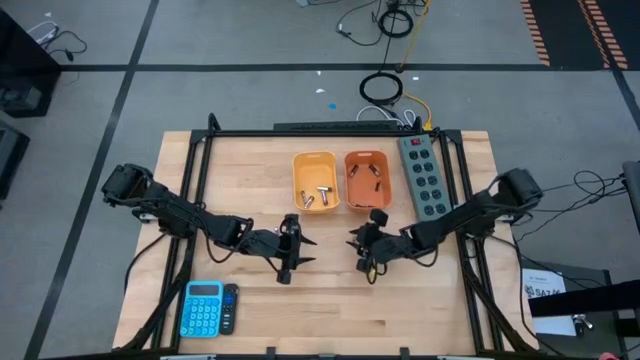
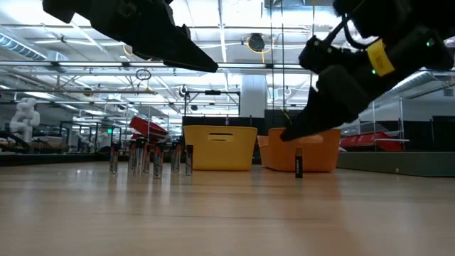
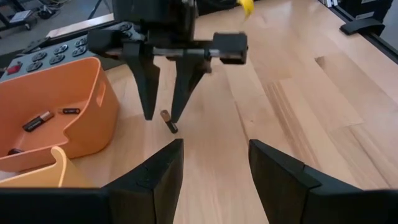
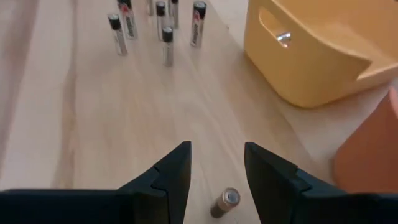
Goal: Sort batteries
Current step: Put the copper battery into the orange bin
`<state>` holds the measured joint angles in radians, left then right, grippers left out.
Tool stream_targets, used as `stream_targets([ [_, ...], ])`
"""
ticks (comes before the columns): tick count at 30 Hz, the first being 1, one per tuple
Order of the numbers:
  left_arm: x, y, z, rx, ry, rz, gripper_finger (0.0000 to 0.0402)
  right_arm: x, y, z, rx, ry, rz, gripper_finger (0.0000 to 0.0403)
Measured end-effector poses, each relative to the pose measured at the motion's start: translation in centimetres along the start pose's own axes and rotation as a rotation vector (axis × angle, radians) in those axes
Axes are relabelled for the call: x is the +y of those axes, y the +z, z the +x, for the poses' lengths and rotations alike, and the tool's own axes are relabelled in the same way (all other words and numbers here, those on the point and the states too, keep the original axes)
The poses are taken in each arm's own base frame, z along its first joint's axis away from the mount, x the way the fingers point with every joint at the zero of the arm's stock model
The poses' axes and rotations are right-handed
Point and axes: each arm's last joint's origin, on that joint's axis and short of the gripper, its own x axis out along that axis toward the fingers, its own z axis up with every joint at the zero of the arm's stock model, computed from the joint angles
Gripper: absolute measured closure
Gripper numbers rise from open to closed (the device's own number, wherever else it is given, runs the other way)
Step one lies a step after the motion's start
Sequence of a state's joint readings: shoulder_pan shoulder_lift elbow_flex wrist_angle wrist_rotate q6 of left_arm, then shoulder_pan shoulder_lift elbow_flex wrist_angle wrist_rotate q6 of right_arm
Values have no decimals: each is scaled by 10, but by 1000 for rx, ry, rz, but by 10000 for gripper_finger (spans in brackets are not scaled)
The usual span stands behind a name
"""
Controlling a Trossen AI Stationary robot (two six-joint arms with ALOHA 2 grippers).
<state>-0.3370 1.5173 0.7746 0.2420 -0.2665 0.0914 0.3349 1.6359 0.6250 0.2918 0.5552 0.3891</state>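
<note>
One dark battery (image 4: 225, 202) stands upright on the table in front of the orange bin (image 1: 367, 180); it also shows in the low view (image 2: 298, 162). My right gripper (image 4: 217, 168) is open and hovers just above it, a finger on either side (image 3: 161, 115). Several more batteries (image 4: 163, 28) stand upright in a group on the wood near the yellow bin (image 1: 315, 182). Silvery batteries (image 1: 318, 196) lie in the yellow bin and dark ones (image 3: 38, 120) in the orange one. My left gripper (image 3: 214, 168) is open, raised over the table centre (image 1: 296, 250), facing the right gripper.
A grey power strip (image 1: 423, 175) lies right of the orange bin. A blue calculator (image 1: 203, 308) and a dark remote-like device (image 1: 230, 306) sit at the near left corner. Bare wood stretches along the near edge between the arms.
</note>
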Motion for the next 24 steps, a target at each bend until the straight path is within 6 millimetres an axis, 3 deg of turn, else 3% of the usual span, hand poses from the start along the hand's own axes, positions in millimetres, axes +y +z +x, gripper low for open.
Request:
stream_targets([
  [13,0,0,0,0,0,0,210,1,-28,20,91,-68,55,271],
  [16,0,0,0,-1,0,-1,210,1,-32,23,102,-75,70,302],
  [20,0,0,0,-1,0,-1,210,2,-34,25,105,-71,70,380],
  [24,0,0,0,-2,0,-2,210,-2,-29,23,104,-75,53,386],
])
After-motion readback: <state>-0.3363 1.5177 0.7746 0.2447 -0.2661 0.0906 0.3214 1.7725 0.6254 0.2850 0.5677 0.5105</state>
